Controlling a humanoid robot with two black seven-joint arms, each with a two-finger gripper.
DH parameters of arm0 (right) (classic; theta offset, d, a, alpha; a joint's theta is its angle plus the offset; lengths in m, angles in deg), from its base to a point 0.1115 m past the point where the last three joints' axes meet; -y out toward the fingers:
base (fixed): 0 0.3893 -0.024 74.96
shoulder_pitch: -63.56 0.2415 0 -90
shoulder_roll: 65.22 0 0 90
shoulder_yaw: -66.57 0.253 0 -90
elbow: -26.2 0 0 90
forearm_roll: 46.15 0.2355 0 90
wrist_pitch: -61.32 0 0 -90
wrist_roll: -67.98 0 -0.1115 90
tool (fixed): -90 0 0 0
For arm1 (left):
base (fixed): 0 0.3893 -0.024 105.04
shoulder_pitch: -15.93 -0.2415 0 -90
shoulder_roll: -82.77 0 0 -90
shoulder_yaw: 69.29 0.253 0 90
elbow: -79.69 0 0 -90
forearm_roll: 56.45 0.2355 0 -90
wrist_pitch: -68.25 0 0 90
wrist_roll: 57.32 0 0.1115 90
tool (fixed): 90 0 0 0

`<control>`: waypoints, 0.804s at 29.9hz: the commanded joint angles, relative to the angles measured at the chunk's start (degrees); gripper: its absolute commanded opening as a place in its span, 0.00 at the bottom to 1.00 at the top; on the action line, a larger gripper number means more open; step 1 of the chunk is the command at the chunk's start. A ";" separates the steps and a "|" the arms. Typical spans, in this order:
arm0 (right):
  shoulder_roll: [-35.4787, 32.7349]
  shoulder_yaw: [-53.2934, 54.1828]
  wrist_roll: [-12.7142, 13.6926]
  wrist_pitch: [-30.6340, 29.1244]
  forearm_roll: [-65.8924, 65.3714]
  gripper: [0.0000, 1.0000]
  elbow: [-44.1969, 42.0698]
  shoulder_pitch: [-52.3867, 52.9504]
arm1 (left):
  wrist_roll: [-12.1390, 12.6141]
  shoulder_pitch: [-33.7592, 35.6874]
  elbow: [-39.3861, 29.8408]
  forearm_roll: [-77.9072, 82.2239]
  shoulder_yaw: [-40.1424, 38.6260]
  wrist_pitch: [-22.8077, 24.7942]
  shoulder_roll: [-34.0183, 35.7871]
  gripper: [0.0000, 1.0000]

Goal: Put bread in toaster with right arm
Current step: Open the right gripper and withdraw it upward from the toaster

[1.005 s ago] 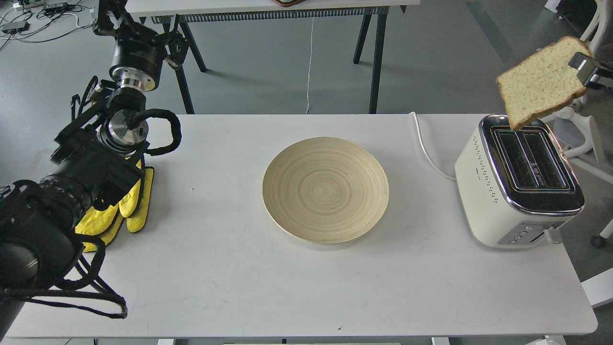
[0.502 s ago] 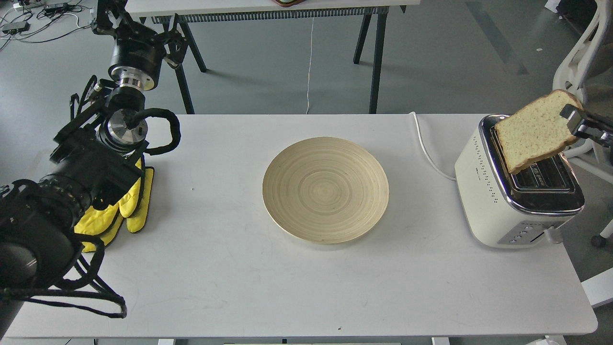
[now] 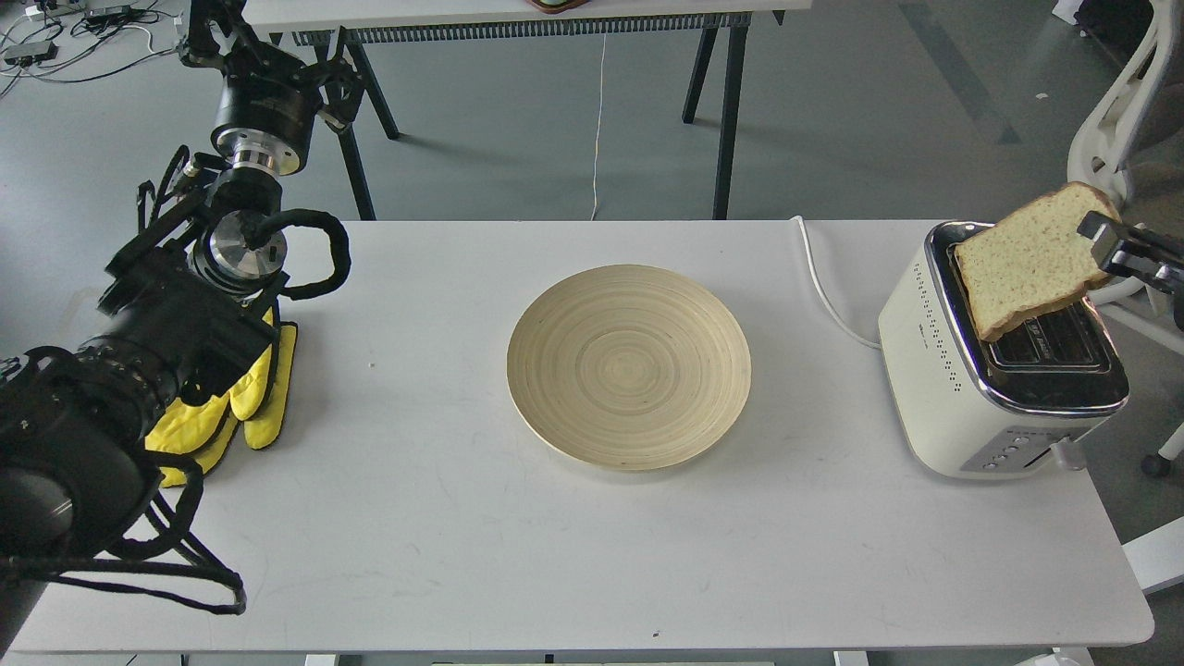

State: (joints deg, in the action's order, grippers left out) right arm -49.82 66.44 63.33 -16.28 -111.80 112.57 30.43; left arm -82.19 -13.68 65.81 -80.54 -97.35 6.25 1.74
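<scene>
The bread (image 3: 1027, 264), a pale speckled slice with a brown crust, hangs tilted over the cream-white toaster (image 3: 953, 388) at the table's right end. Its lower corner is at the chrome top by the left slot; I cannot tell whether it is inside. My right gripper (image 3: 1103, 245) comes in from the right edge and is shut on the slice's upper right crust. Most of the right arm is out of view. My left arm rests at the far left, and its gripper (image 3: 215, 32) near the top edge is dark and cluttered.
A round beige wooden plate (image 3: 629, 365) lies mid-table. Yellow gloves (image 3: 250, 398) lie beside the left arm. The toaster's white cord (image 3: 823, 296) runs off the table's back edge. A white chair (image 3: 1124, 111) stands behind the toaster.
My right gripper has lowered the bread from well above the toaster down to its top. The left arm has not moved.
</scene>
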 commanded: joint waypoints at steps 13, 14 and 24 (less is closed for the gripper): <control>1.04 -0.40 -0.01 -0.09 -0.09 0.00 -0.14 -1.59 | 0.00 0.00 -0.01 0.00 0.02 0.00 -0.01 1.00; 1.13 -0.40 -0.01 -0.09 -0.18 0.00 -0.32 -1.59 | 0.00 0.00 -0.01 0.00 0.02 0.00 -0.01 1.00; 4.64 -0.13 -0.01 -0.01 -0.18 0.33 -1.90 -2.47 | 0.00 0.00 -0.01 0.00 0.02 0.00 -0.01 1.00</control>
State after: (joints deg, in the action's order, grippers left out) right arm -46.75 66.04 63.40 -16.36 -111.97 111.49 27.90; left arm -82.19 -13.69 65.79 -80.53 -97.33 6.25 1.73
